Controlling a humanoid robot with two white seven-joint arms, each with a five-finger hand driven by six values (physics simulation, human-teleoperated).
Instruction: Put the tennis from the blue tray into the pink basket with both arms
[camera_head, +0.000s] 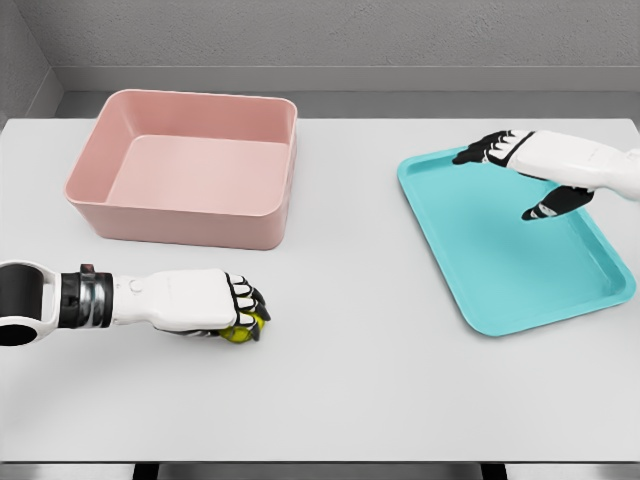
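The tennis ball (241, 331) sits low over the tabletop (380, 390), clasped by the curled left robot hand (225, 308), just in front of the empty pink basket (190, 165). Next comes lifting it over the rim. The right robot hand (520, 170) hovers spread above the blue tray (500, 300).

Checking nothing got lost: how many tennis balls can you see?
1: the tennis ball is gripped in the left hand, in front of the pink basket. The blue tray holds none.
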